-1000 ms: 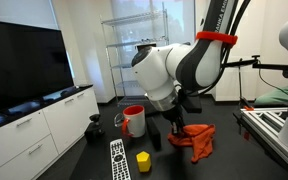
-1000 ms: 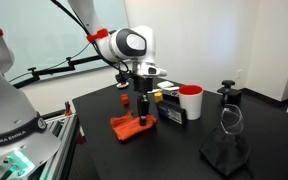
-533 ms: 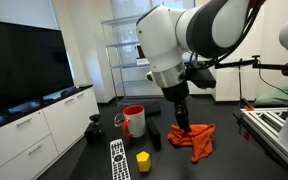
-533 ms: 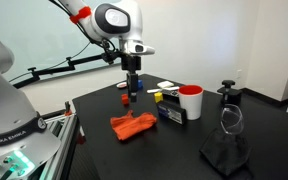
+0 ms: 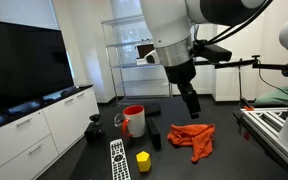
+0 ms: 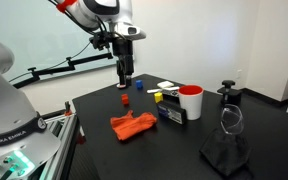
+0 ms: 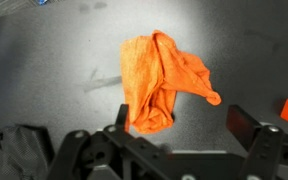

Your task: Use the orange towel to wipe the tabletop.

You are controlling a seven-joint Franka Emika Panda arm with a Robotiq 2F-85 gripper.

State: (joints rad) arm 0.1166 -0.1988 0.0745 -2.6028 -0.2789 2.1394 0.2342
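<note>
Orange towel [image 7: 159,80] lies crumpled on the bench [image 7: 44,70]. Above it the pincer [image 6: 125,84] hangs released, empty. The mug [image 6: 190,102] hides its contents.

I see the orange towel [image 7: 159,80] lying crumpled in a loose heap on the dark tabletop [image 6: 174,145].

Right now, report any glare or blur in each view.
Wrist view: orange towel sharp, pale glare on the tabletop upper left and centre. In an exterior view, wall behind the shelf washed out; in an exterior view, claw dark against a bright backdrop.
</note>
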